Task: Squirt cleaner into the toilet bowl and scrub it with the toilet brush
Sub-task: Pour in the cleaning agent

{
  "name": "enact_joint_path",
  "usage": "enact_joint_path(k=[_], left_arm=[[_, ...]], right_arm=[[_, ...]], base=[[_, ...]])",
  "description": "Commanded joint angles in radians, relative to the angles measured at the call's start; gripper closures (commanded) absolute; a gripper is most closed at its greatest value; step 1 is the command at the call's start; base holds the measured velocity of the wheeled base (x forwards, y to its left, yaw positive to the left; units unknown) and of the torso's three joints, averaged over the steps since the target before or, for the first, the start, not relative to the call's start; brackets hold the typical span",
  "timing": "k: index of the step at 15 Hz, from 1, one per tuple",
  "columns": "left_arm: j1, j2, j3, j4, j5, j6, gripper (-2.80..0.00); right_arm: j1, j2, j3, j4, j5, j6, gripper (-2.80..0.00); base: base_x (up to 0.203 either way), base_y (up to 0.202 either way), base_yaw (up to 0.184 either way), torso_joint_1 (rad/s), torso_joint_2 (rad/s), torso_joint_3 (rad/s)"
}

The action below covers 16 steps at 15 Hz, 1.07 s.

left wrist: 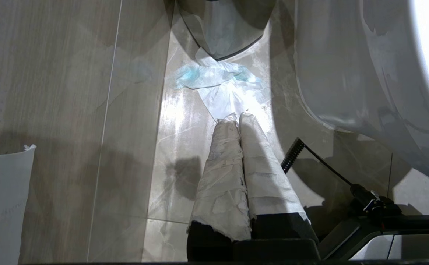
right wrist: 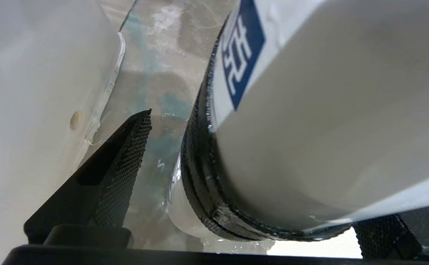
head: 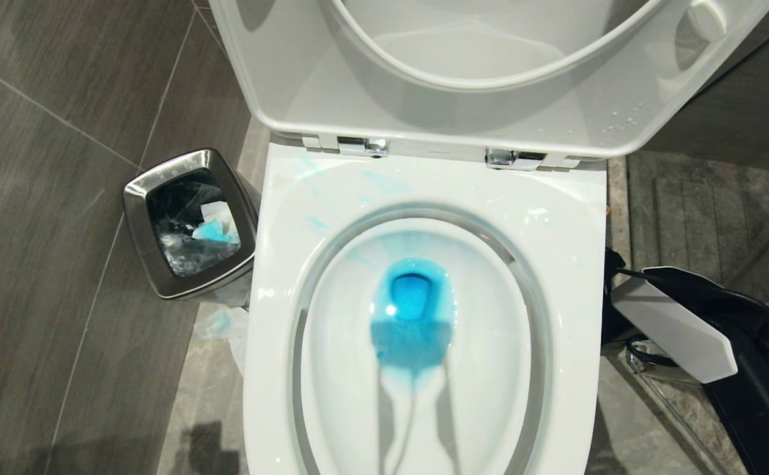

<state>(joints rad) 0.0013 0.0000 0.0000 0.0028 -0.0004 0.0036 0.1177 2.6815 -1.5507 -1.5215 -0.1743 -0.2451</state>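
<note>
The toilet bowl (head: 424,369) stands lid-up, cleaner (head: 412,316) pooling vivid blue at its centre. The right gripper (right wrist: 170,147), low at the bowl's right, spreads wide beside a white bottle (right wrist: 310,129). The left gripper (left wrist: 236,121) hangs closed, holding nothing, over blue-stained tissues (left wrist: 214,79).

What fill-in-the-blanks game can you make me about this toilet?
1. The cleaner has turned the water in the bowl ___.
2. In the head view, the bin stands on the bowl's ___ side.
3. Inside the bin lies a blue-stained ___.
4. The left gripper has its two taped fingers pressed ___.

Missing words: blue; left; tissue; together.
</note>
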Motion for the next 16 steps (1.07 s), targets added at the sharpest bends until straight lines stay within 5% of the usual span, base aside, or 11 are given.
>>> enact_joint_path(k=[1,6,16], left_arm=[[0.000,0.002,0.000,0.000,0.000,-0.001,0.00],[0.000,0.002,0.000,0.000,0.000,-0.001,0.00],[0.000,0.002,0.000,0.000,0.000,-0.001,0.00]], right_arm=[[0.000,0.009,0.006,-0.009,-0.001,-0.003,-2.80],[0.004,0.001,0.062,-0.009,-0.001,-0.002,-2.80],[0.004,0.053,-0.071,-0.009,0.006,-0.003,-2.80]], base=[[0.000,0.000,0.000,0.000,0.00,0.000],[0.000,0.000,0.000,0.000,0.00,0.000],[0.000,0.000,0.000,0.000,0.00,0.000]])
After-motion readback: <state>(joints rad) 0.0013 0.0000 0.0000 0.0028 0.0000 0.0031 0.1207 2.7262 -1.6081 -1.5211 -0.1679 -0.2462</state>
